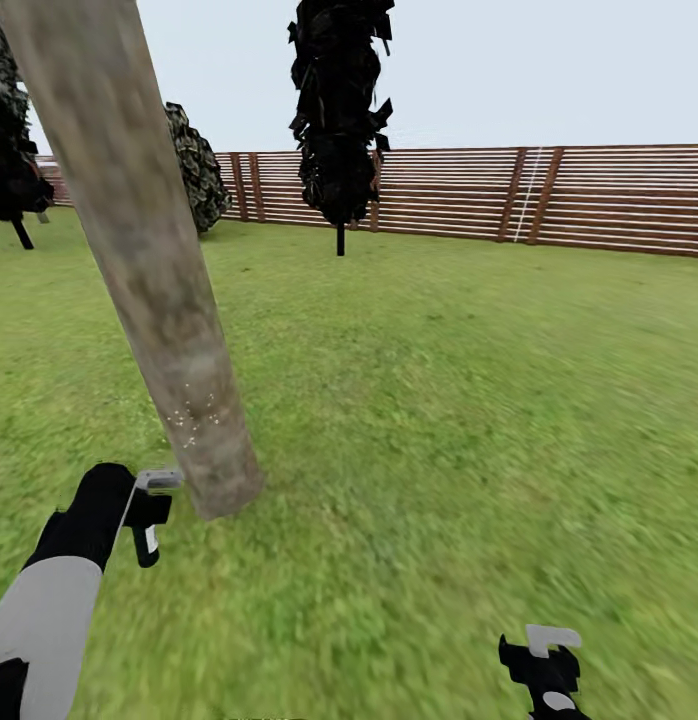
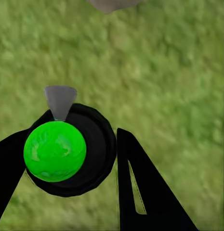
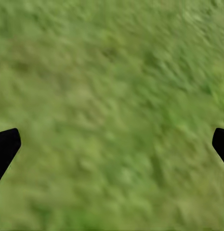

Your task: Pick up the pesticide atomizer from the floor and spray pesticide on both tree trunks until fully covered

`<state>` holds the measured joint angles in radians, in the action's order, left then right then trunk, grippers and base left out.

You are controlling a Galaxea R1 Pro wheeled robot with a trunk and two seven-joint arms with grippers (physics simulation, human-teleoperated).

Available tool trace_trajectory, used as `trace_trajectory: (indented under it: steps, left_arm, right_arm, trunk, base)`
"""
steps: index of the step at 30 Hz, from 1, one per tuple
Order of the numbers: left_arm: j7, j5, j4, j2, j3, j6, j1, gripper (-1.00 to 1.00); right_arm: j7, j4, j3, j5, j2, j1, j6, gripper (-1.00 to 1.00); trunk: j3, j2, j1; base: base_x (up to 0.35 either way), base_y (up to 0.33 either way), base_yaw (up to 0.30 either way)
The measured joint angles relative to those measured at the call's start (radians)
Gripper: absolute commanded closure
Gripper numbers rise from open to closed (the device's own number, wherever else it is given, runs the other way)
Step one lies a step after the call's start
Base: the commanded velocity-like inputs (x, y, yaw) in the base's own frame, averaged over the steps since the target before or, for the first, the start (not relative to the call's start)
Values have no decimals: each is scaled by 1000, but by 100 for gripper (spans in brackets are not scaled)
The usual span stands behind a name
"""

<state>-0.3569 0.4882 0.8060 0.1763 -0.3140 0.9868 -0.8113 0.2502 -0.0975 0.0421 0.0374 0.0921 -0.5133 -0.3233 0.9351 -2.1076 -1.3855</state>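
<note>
Thick pale grey-tan tree trunk (image 1: 149,280): mottled, blotchy bark look, matt, fairly smooth; scatter of tiny white specks low on it. Bright green grass lawn (image 1: 439,400): soft, blurry, matt texture. Red-brown horizontal-slat fence (image 1: 609,195): wood look, matt. Small dark spray bottle with light grey trigger head (image 1: 149,510): smooth plastic look; seen end-on from left wrist, glossy bright green round face (image 2: 55,151) inside matt black ring. Black gripper fingers (image 2: 140,192): smooth, matt.

No readable text, numbers or signs anywhere; white label patch on the small dark spray bottle (image 1: 149,537) is too small and blurred to read
</note>
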Motion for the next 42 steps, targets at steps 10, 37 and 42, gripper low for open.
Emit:
trace_trajectory:
  steps: [10, 37, 42]
  left_arm:
    - [0, 16, 7, -90, -1, -24, 13, 100]
    - [156, 10, 17, -90, -72, -120, 62, 100]
    - [173, 6, 17, -94, -73, -125, 63, 100]
  right_arm:
    - [0, 0, 0, 0, 0, 0, 0, -100]
    - [-48, 39, -4, 17, -10, 0, -1, -100]
    - [-235, 47, -2, 74, -9, 8, -6, -100]
  trunk:
    - [0, 0, 0]
    - [0, 0, 0]
    - [1, 0, 0]
  base:
    - [7, -14, 183]
    - [135, -235, 114]
    - [184, -211, 138]
